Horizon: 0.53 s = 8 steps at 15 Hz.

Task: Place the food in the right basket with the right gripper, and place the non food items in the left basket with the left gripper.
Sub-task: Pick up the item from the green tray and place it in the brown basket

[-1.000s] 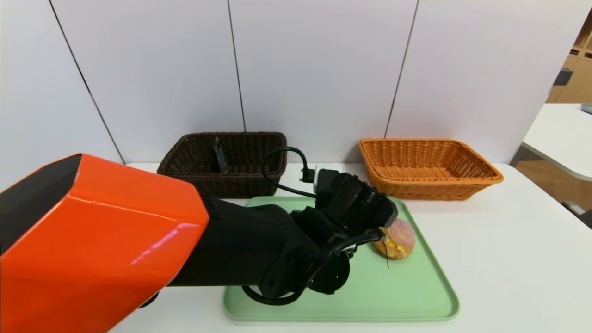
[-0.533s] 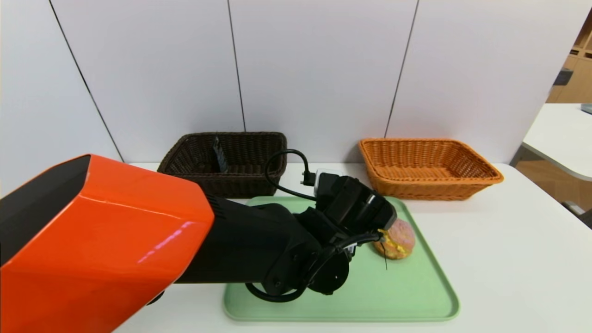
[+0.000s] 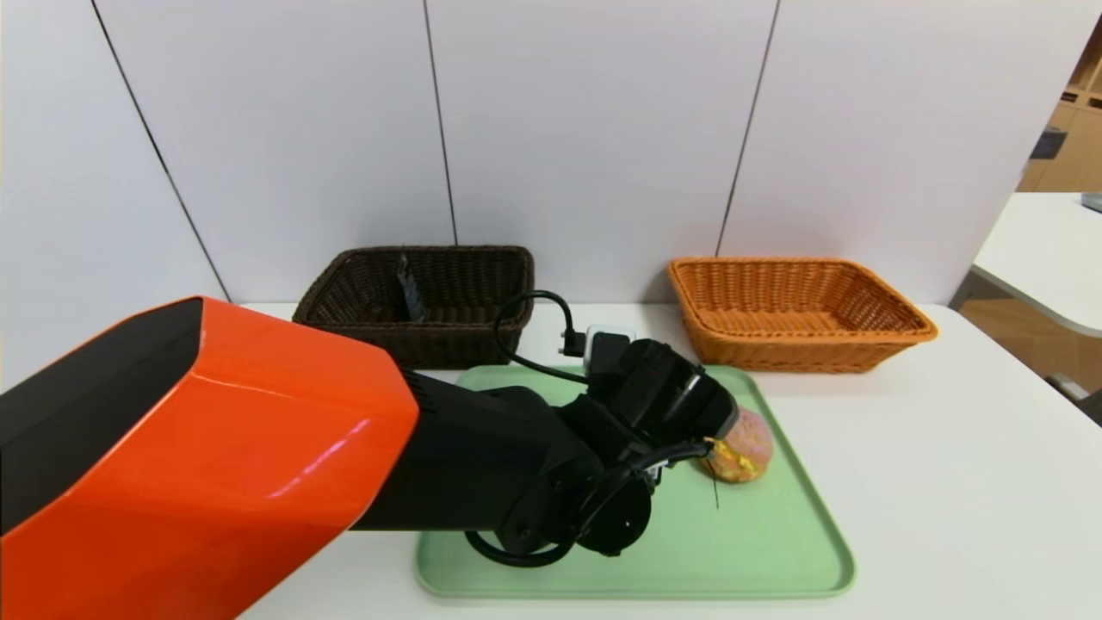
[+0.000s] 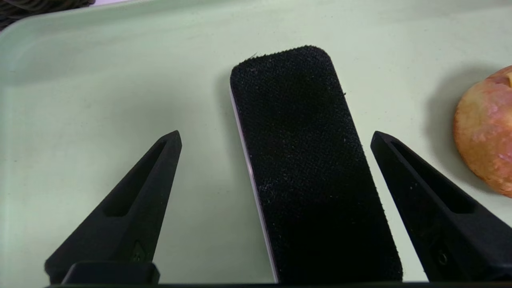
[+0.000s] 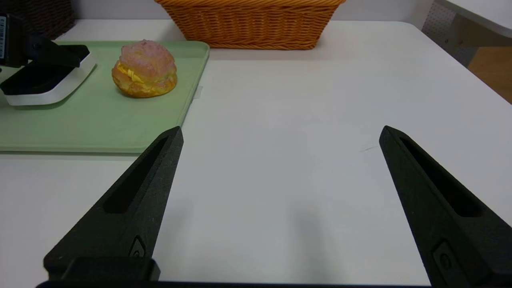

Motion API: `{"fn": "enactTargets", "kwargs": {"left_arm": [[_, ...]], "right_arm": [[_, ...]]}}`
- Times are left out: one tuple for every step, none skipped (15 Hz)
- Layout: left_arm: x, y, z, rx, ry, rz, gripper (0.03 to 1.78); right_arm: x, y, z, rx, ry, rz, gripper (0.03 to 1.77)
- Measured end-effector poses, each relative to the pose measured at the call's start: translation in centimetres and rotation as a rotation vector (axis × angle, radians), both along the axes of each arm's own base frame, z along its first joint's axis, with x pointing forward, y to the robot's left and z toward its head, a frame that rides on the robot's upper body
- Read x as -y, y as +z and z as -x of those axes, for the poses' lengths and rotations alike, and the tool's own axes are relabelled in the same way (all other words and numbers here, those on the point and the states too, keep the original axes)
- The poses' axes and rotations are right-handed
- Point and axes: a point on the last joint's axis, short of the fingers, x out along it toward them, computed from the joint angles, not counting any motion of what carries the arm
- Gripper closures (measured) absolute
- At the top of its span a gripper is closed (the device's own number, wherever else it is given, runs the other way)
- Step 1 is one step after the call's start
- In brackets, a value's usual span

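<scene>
- Left tool [image 4: 276, 134] spread wide, straddling my black bar [image 4: 304, 168], nothing clamped.
- Bun [image 4: 486, 132] sits just beside; I'd risk a finger nudging it.

A white table [image 3: 964, 482] is filling the lower half of the head view, its matte top catching soft, even light. Behind it, from nine o'clock round to three o'clock, a pale grey panelled wall [image 3: 594, 129] is standing, split by thin dark seams [image 3: 439, 120] running top to bottom. At three o'clock a second white table [image 3: 1046, 250] is showing its rounded edge, and past it at about two o'clock pale wooden shelving [image 3: 1072, 138] is rising. Below that table a strip of brown floor [image 3: 1016, 331] is showing
</scene>
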Motion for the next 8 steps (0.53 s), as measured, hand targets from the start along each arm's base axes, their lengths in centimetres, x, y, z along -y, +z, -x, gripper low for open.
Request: {"fn": "enactTargets", "kwargs": {"left_arm": [[0.05,-0.17,-0.03,-0.002,0.000,-0.003,0.12],[0.10,-0.35,-0.07,-0.004,0.000,-0.006,0.12],[0.16,-0.58,-0.11,-0.007,0.001,-0.010,0.12],[0.22,-0.75,-0.12,-0.009,0.000,-0.013,0.12],[0.25,-0.85,-0.16,-0.011,0.000,-0.015,0.12],[0.28,-0.96,-0.16,-0.012,0.000,-0.016,0.12],[0.32,-1.07,-0.18,-0.015,-0.002,-0.018,0.12],[0.34,-1.14,-0.20,-0.016,-0.003,-0.019,0.12]], "right_arm": [[0.00,0.00,0.00,0.000,0.000,0.000,0.10],[0.00,0.00,0.00,0.000,0.000,0.000,0.10],[0.00,0.00,0.00,0.000,0.000,0.000,0.10],[0.00,0.00,0.00,0.000,0.000,0.000,0.10],[0.00,0.00,0.00,0.000,0.000,0.000,0.10],[0.00,0.00,0.00,0.000,0.000,-0.001,0.10],[0.00,0.00,0.00,0.000,0.000,0.000,0.10],[0.00,0.00,0.00,0.000,0.000,0.000,0.10]]}}
